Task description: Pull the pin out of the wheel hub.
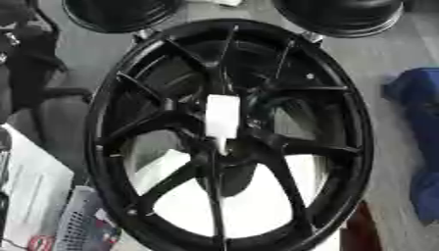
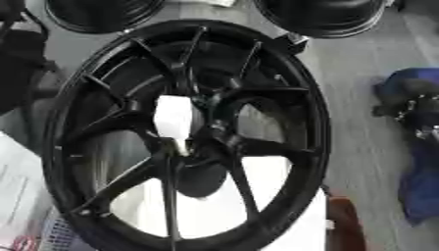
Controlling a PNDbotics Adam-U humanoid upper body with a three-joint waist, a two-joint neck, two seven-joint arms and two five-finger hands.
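Centrally, a white tapered plastic pin (image 1: 222, 122) is seated in the hub of a glossy black spoked alloy wheel (image 1: 129, 211); neither hand is seen, so finger state cannot be told.

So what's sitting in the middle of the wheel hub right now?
A white pin stands at the centre of the black wheel hub. How far it goes in is hidden by the spokes. No hand shows.

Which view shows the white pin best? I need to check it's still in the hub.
The left eye view: the white pin stands near the frame's centre, seated in the black wheel hub. The right eye view shows it equally whole, only further left.
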